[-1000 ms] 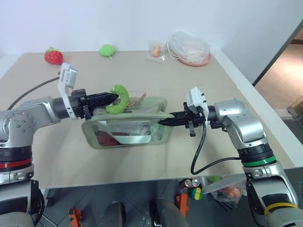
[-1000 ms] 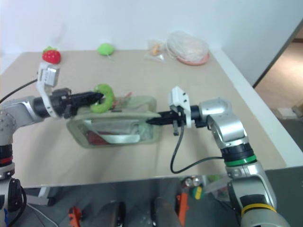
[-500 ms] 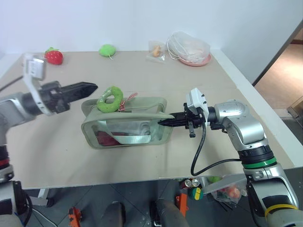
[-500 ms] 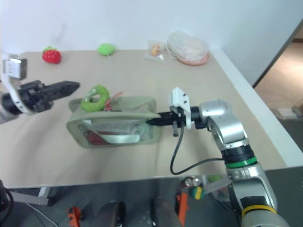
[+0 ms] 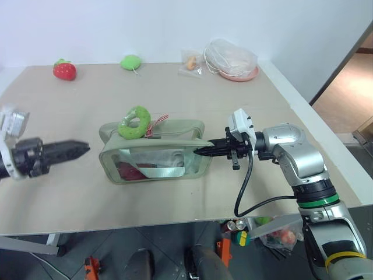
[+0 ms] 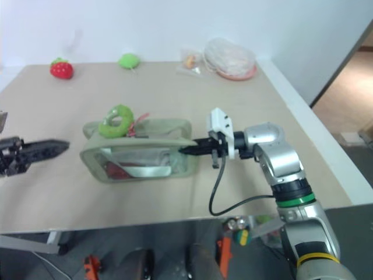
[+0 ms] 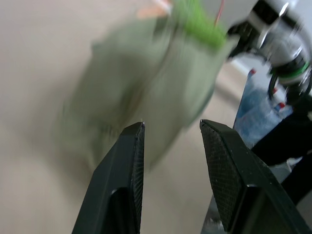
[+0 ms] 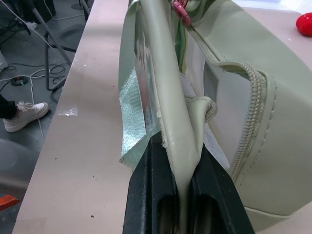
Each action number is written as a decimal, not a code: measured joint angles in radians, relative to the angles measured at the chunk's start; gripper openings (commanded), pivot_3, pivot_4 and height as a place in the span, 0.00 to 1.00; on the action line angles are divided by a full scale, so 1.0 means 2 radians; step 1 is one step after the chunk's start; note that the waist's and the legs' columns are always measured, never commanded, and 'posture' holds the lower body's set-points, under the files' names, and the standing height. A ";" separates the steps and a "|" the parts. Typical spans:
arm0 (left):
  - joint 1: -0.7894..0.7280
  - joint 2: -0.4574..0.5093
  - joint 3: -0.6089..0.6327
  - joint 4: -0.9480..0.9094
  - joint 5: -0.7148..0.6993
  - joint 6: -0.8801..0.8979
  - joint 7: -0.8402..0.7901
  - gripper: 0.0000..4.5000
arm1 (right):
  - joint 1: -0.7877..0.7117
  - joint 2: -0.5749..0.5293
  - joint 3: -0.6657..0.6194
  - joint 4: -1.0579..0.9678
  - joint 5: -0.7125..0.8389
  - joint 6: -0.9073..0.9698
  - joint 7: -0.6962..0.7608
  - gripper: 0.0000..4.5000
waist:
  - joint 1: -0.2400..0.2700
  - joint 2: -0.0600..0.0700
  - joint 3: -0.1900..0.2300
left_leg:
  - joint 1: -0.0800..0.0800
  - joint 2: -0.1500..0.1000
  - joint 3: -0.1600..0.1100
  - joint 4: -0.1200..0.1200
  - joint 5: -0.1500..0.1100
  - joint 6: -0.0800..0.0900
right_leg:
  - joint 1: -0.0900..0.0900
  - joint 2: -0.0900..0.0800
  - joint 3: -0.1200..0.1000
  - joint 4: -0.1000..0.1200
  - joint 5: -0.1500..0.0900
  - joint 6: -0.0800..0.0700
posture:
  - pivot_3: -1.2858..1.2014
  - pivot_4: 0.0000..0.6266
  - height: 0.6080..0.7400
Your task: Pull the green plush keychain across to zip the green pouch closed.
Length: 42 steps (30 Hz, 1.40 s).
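Green pouch (image 5: 154,150) is pinched by right gripper (image 5: 201,150); left gripper (image 5: 78,148), part-open, empty; released green plush keychain (image 5: 134,122) may leave zipper unfinished.

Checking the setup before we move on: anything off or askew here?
Nothing spilled or damaged. The pouch stands on edge, its end pinched by the right gripper; the keychain lies on top, and the left gripper is clear of both.

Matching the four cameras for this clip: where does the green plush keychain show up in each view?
Left eye view: green plush keychain lies on the left end of the green pouch.
Right eye view: same spot, left of centre.
Left wrist view: a blurred bright-green patch that seems to be it.
Right wrist view: I can't make it out.
Shared landmark: the green pouch, pinched by the right gripper.
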 measured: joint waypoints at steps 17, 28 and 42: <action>-0.051 -0.061 -0.079 -0.027 0.038 -0.062 0.027 0.01 | 0.001 -0.002 -0.002 -0.005 0.002 0.014 -0.003 0.00 | 0.003 0.000 0.000 | 0.000 0.000 0.001 0.000 0.000 0.000 | 0.000 0.001 0.000 0.000 0.001 0.002 | 0.52 0.24 1.00; -0.064 -0.071 -0.088 -0.022 0.057 -0.081 0.037 0.00 | 0.005 -0.005 -0.004 -0.011 0.005 0.020 -0.012 0.13 | 0.003 0.000 0.000 | 0.000 0.000 0.001 0.000 0.000 0.000 | 0.000 0.001 0.000 0.000 0.001 0.002 | 0.52 0.24 1.00; -0.058 -0.078 -0.089 -0.050 0.056 -0.082 0.045 0.00 | 0.041 -0.066 -0.128 -0.076 0.129 0.167 -0.049 0.90 | 0.005 0.000 0.000 | -0.001 -0.002 0.000 0.001 0.000 0.000 | 0.000 -0.001 0.000 0.000 0.001 0.004 | 0.52 0.24 1.00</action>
